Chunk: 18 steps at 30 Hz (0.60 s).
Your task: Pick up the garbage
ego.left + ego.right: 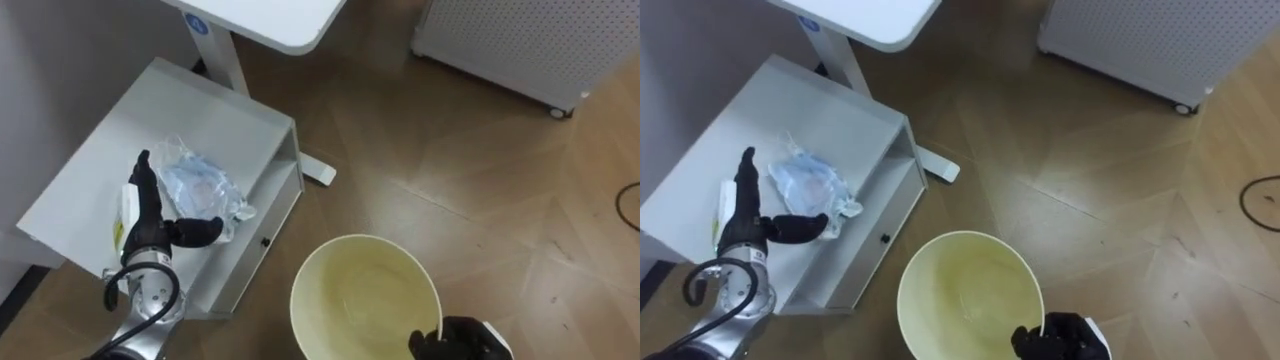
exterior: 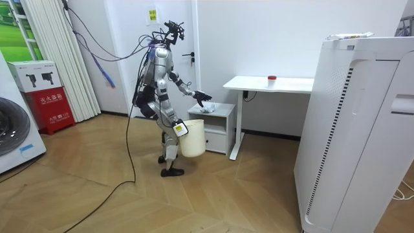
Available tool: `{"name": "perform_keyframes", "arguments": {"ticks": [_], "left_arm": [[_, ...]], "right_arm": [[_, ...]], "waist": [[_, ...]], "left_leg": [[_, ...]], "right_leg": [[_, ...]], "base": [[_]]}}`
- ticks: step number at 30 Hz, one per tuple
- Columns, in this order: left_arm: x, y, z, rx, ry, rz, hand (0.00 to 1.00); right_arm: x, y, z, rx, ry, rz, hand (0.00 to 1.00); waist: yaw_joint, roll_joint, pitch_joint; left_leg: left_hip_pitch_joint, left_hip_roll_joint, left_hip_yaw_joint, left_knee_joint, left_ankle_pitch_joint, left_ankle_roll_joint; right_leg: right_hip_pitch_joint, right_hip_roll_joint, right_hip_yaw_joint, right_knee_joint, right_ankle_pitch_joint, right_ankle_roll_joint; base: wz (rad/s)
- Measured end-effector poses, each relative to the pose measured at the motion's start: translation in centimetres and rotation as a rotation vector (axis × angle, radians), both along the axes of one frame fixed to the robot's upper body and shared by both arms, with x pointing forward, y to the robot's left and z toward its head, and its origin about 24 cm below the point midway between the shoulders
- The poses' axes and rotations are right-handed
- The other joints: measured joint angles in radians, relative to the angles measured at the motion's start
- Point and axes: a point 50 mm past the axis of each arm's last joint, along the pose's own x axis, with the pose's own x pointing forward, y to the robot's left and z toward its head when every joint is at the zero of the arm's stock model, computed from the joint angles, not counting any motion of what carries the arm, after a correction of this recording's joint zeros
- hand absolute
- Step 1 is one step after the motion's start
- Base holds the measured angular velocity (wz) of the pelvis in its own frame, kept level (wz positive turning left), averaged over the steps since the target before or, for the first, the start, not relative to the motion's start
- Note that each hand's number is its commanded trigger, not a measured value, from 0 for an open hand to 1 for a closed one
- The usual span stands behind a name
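The left arm reaches forward over the top of the low white metal cabinet [image 1: 235, 120], forearm rising from the lower left of the eye views. The left hand [image 1: 150, 215] is held edge-up with its black fingers [image 1: 147, 185] straight, close together and pointing away from the robot, and the thumb [image 1: 200, 231] spread wide to the right. It pinches nothing.

The crumpled clear plastic bag [image 1: 198, 182], with something pale blue inside, lies on the cabinet top just right of the fingers and beyond the thumb, in the open angle between them. The thumb's tip meets the bag's near edge, though whether it truly presses on it I cannot tell. A small yellow-and-white packet [image 1: 122, 215] lies flat on the cabinet on the other side of the hand, just beside its back.

The right hand [image 1: 458, 343] sits at the bottom edge of the eye views, its dark fingers curled over the near rim of the round cream plastic bucket [image 1: 300, 285]. The bucket hangs mouth-up above the wooden parquet floor [image 1: 450, 170], to the right of the cabinet and apart from the bag.

In the room view the robot stands facing the cabinet, which sits beside a white desk [image 2: 268, 84] – left arm stretched out, bucket at its right hip
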Motion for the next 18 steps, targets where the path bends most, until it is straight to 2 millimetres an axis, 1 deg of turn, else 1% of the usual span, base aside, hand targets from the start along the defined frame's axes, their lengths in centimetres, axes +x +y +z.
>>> {"name": "perform_keyframes", "arguments": {"ticks": [2, 5, 8, 9, 10, 11, 13, 18], "left_arm": [[0.1, 0.0, 0.2, 0.008, -0.015, 0.016, 0.0], [0.6, -0.3, 0.9, 0.026, -0.032, -0.002, 0.0], [1.0, -0.5, 1.4, 0.043, -0.043, -0.014, 0.0], [1.0, -0.6, 1.5, 0.054, -0.042, -0.019, 0.0], [1.1, -0.6, 1.6, 0.076, -0.042, -0.03, 0.0], [1.1, -0.7, 1.6, 0.095, -0.041, -0.039, 0.0], [1.1, -0.7, 1.6, 0.11, -0.035, -0.046, 0.0], [1.0, -0.5, 1.2, 0.13, -0.001, -0.044, 0.0]], "right_arm": [[0.1, 0.1, 0.1, 0.0, -0.003, 0.008, 1.0], [0.3, 0.4, 0.3, 0.007, -0.011, 0.006, 1.0], [0.3, 0.6, 0.2, 0.015, -0.005, 0.011, 1.0], [0.3, 0.6, 0.2, 0.014, -0.004, 0.013, 1.0], [0.3, 0.6, 0.2, 0.014, -0.003, 0.013, 1.0], [0.2, 0.6, 0.2, 0.016, -0.002, 0.014, 1.0], [0.2, 0.7, 0.1, 0.019, 0.002, 0.016, 1.0], [0.2, 0.7, 0.0, 0.045, 0.016, -0.004, 1.0]], "waist": [[-0.004, 0.0, 0.0009], [-0.016, 0.0, 0.0012], [-0.024, -0.001, 0.0014], [-0.025, -0.002, 0.0021], [-0.025, -0.006, 0.0049], [-0.025, -0.009, 0.0068], [-0.026, -0.011, 0.0082], [-0.03, -0.012, 0.0084]], "left_leg": [[-0.008, 0.01, 0.002, 0.01, -0.014, -0.002], [-0.019, 0.006, 0.001, 0.015, -0.016, -0.001], [-0.021, 0.004, -0.001, 0.021, -0.016, -0.002], [-0.02, 0.004, 0.0, 0.022, -0.017, -0.003], [-0.02, 0.005, 0.001, 0.028, -0.021, -0.004], [-0.02, 0.006, 0.002, 0.032, -0.023, -0.005], [-0.021, 0.01, 0.002, 0.036, -0.024, -0.006], [-0.021, 0.018, 0.007, 0.048, -0.036, -0.005]], "right_leg": [[-0.005, 0.002, -0.006, 0.005, -0.008, -0.002], [-0.018, -0.005, -0.01, 0.018, -0.016, -0.002], [-0.019, -0.006, -0.01, 0.021, -0.02, -0.002], [-0.02, -0.006, -0.009, 0.024, -0.021, -0.002], [-0.022, -0.007, -0.006, 0.033, -0.025, -0.003], [-0.023, -0.007, -0.006, 0.036, -0.027, -0.005], [-0.023, -0.005, -0.007, 0.037, -0.028, -0.006], [-0.024, -0.005, -0.009, 0.055, -0.035, -0.008]], "base": [[-0.12], [0.05], [0.02], [0.0], [-0.04], [-0.04], [0.0], [-0.01]]}}
